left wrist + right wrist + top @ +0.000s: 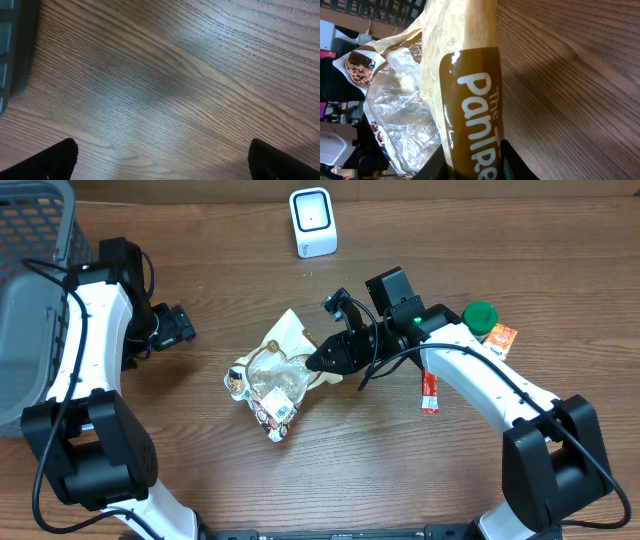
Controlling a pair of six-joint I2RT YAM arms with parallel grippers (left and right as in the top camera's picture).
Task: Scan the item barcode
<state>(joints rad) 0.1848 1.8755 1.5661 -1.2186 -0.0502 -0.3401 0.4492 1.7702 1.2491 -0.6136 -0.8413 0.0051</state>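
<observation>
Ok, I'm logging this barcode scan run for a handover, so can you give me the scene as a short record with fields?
item: snack bag, clear and tan, mid table
right gripper: shut on the snack bag's right edge
bag lifted: cannot tell
left gripper: open, holding nothing, over bare wood
scanner: white, upright at the far edge, apart from the bag
basket: grey, far left
other items: green-capped container, orange packet, red sachet, all beside the right arm
</observation>
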